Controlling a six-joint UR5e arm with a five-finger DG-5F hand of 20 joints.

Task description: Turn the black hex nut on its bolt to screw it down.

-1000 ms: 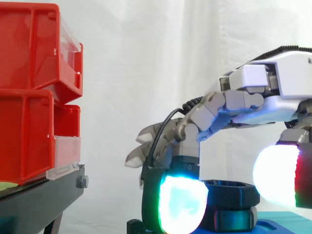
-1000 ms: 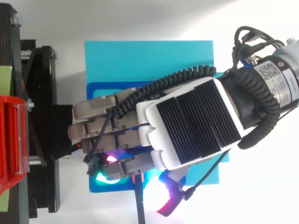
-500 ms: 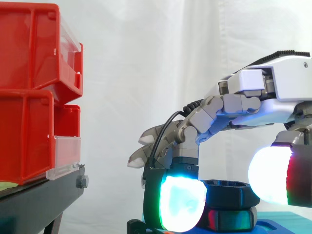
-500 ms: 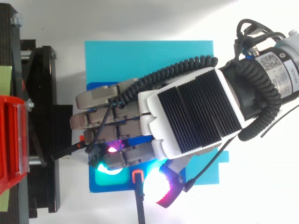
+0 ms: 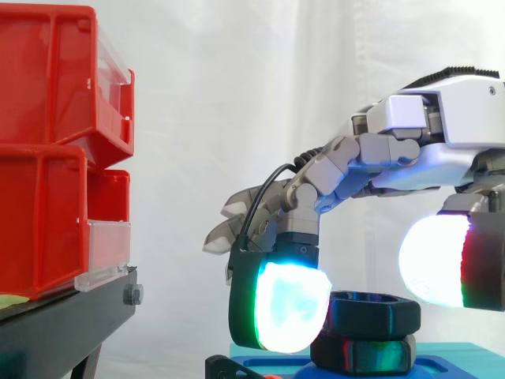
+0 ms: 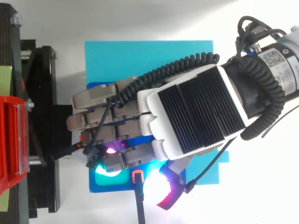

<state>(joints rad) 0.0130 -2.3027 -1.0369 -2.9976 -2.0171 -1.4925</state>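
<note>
Black hex nut (image 5: 371, 309) sits at 5 o'clock in the side view, over a blue plate (image 6: 149, 60). The hand (image 5: 442, 154) arches above it — gripping or not, I cannot tell. Press on opposite flats, then twist level, without lifting.

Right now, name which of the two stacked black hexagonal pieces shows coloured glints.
The lower black hexagonal piece, on the blue base: red-green glints; the upper piece is plain dark.

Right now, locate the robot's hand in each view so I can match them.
Side view: the hand reaches in from the right, above the black hex nut.
Top view: the hand lies centre, over the blue plate.
Shared landmark: the red bins at the left edge.
</note>
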